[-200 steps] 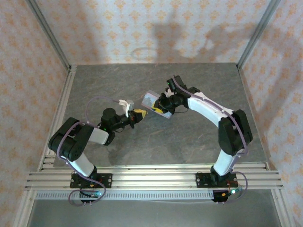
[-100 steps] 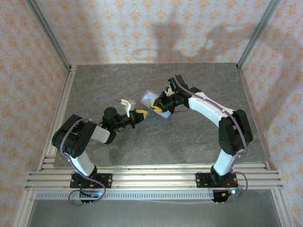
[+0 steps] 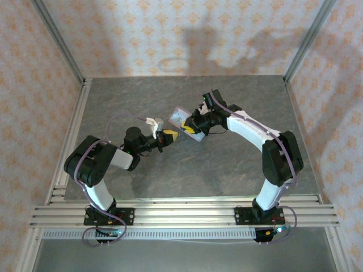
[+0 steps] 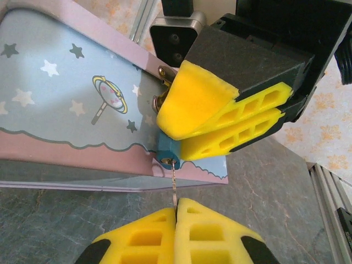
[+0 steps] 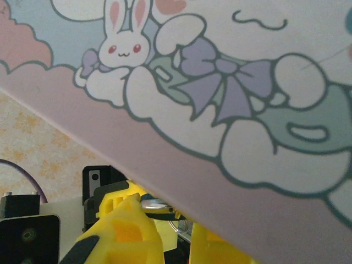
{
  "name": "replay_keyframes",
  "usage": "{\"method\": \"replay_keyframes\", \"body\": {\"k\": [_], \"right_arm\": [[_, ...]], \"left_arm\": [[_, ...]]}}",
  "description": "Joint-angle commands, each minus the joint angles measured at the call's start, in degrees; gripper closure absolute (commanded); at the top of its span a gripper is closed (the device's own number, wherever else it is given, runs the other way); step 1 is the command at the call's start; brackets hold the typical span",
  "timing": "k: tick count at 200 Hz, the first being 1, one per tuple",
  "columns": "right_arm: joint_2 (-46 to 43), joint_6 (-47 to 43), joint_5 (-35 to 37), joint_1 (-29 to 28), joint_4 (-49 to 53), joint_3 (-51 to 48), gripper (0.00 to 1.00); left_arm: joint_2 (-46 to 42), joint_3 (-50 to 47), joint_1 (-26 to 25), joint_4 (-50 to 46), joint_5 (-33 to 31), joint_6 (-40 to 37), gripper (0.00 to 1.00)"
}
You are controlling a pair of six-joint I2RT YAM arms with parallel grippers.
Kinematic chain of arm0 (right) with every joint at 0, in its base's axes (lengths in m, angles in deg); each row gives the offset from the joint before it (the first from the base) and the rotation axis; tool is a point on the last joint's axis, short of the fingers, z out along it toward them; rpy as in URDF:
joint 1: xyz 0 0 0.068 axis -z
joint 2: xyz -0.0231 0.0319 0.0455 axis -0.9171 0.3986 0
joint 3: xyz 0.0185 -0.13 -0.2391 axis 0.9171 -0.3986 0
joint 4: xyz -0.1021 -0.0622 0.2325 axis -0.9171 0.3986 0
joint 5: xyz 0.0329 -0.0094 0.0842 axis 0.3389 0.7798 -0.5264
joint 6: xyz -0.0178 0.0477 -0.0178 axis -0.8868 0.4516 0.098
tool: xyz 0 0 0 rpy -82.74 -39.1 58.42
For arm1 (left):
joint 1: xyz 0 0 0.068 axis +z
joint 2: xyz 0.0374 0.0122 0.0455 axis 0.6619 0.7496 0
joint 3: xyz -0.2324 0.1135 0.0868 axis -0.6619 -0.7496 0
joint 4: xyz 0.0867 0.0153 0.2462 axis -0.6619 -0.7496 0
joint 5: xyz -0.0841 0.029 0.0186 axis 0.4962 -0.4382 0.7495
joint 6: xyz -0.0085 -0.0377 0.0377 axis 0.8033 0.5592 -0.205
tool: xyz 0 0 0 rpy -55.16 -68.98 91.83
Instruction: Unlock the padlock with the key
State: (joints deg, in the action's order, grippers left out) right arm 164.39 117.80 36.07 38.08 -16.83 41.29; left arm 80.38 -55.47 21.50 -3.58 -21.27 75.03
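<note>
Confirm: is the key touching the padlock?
Touching. In the left wrist view, the key runs from the left gripper into the bottom of the padlock.

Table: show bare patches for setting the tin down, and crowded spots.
Free: the far table strip by the back wall; the near middle between the arm bases. Crowded: centre, where the left end effector and right end effector meet at the tin.

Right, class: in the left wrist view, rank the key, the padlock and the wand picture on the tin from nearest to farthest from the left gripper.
1. The key: pinched in the jaws of the left gripper, bottom centre.
2. The padlock: at the key's far tip, just above.
3. The wand picture: on the tin, upper left.
</note>
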Motion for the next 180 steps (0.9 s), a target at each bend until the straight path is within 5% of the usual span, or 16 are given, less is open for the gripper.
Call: {"method": "replay_keyframes", "body": {"k": [1, 180], "right_arm": [[-2.78, 0.48, -1.82, 0.10, -2.64, -0.02, 1.00], [-2.91, -1.95, -6.44, 0.17, -1.90, -1.12, 1.00]], "left_arm": [[0.75, 1.61, -0.89, 0.95, 0.59, -1.97, 1.00], [3.88, 3.10, -1.50, 3.85, 1.84, -0.21, 1.00]]}}
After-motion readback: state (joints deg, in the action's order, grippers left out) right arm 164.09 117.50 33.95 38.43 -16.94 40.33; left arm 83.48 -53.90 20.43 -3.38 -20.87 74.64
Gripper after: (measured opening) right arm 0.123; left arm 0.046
